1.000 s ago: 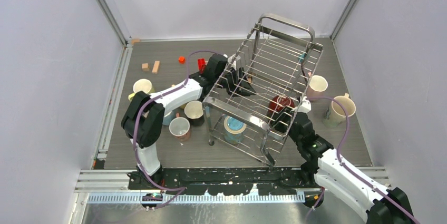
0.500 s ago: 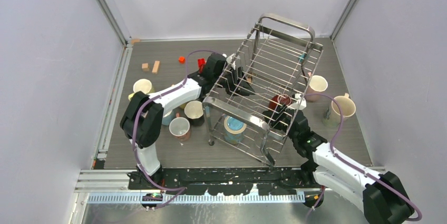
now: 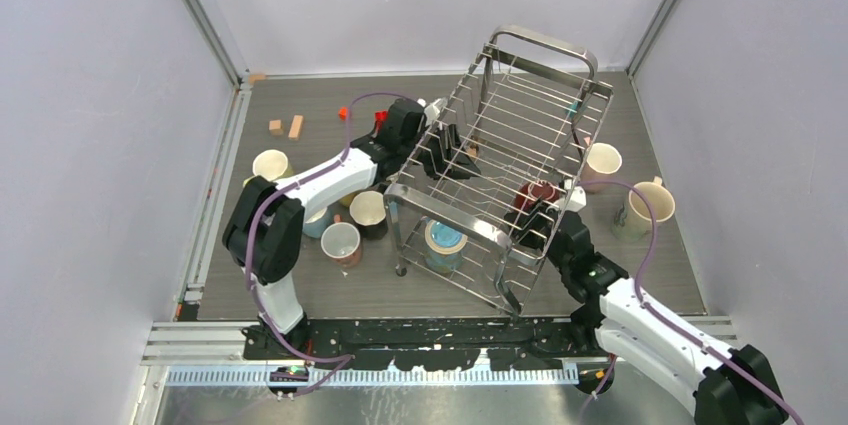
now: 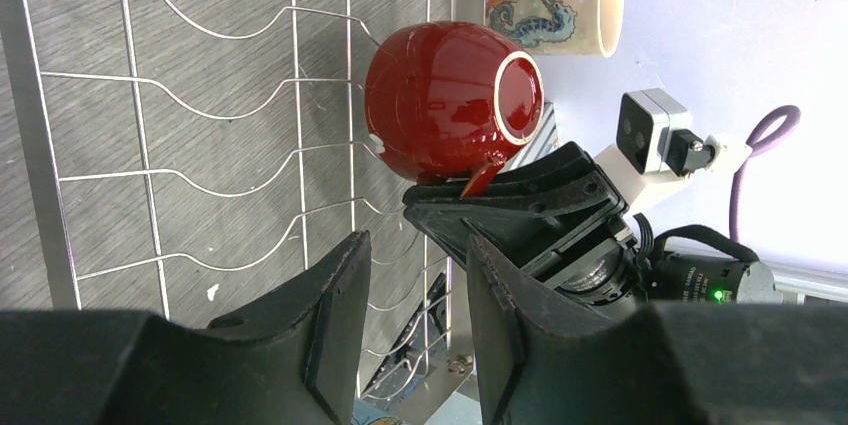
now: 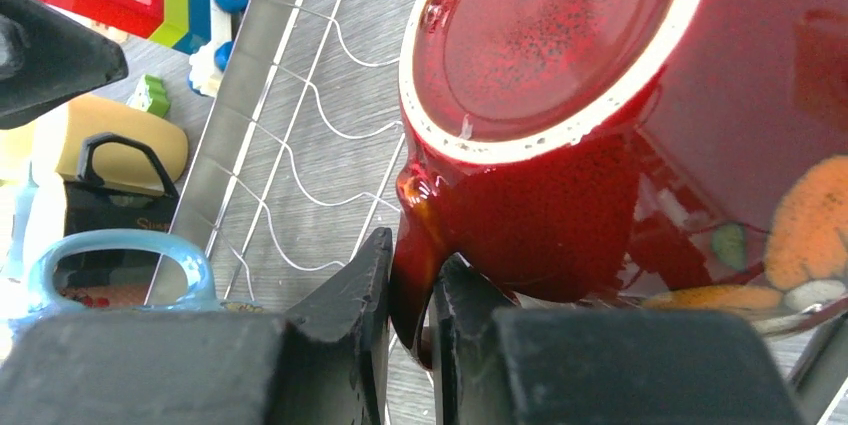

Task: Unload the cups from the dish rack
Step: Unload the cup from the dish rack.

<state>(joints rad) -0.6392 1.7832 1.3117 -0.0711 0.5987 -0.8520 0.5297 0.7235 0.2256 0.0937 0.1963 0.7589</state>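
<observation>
Nearest the bases, right gripper [image 5: 412, 257] is pinched tight on the thin loop handle [image 5: 418, 207] of the dark red mug [image 5: 620, 135]. The mug is tipped on its side low in the dish rack [image 5: 240, 95] by the right wall, foot ring facing the wrist camera. Glossy glazed ceramic: rigid, likely weighty, slick, and would chip against steel. The handle is the sensible hold, but the round body may swing on it, so lift slowly. The rack is stiff silver wire with a wavy floor and a flat rim bar that could snag a handle. A blue-banded mug [image 3: 443, 242] shows through its near end. Left gripper [image 4: 418, 245] is at the rack's left side, fingers part-way apart with nothing seen between; can't tell if it clamps a wire. Farther out, cream cups [image 3: 602, 160] and wooden blocks [image 3: 285, 127] sit on the table [image 3: 650, 280].
</observation>
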